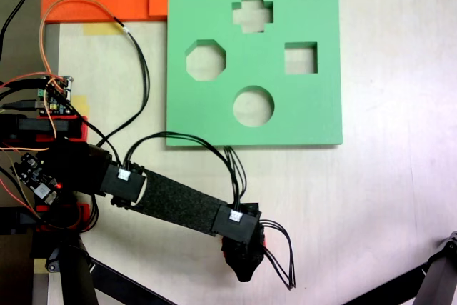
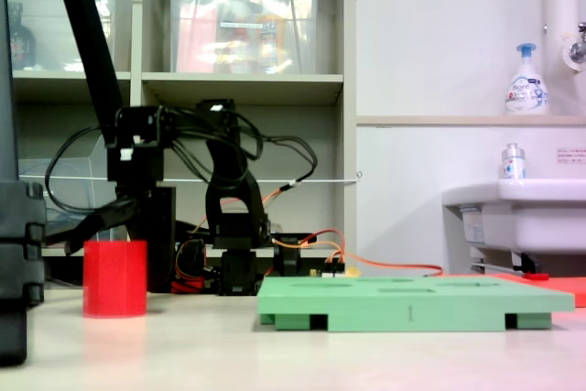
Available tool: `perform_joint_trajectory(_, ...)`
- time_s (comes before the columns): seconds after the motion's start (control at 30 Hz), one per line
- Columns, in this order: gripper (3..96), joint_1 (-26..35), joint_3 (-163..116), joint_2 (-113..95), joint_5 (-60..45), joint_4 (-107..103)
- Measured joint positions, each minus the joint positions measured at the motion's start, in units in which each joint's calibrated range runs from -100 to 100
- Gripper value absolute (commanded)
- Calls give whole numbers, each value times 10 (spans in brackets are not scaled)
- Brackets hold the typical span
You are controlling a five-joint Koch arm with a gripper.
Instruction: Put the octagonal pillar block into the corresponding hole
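— How will the octagonal pillar block point(image 2: 114, 278) handle?
— Probably light and slightly soft; take it by two opposite flat sides.
— Where is it?
— Upright on the table point(image 1: 378, 205), well apart from the green board point(image 1: 314, 116), directly under the gripper point(image 2: 114, 231), whose jaws look spread above it, not gripping.

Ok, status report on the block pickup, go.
Gripper open, jaws straddling the top of the octagonal pillar block. Block upright on table, off the green board. Octagonal hole empty, path unobstructed.
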Motion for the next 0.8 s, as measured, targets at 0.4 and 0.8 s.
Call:
perform_joint_trajectory(0.4, 442, 0, 23, 14, 1, -6)
perform_joint_trajectory(0.8, 442, 7, 24, 7, 39, -22)
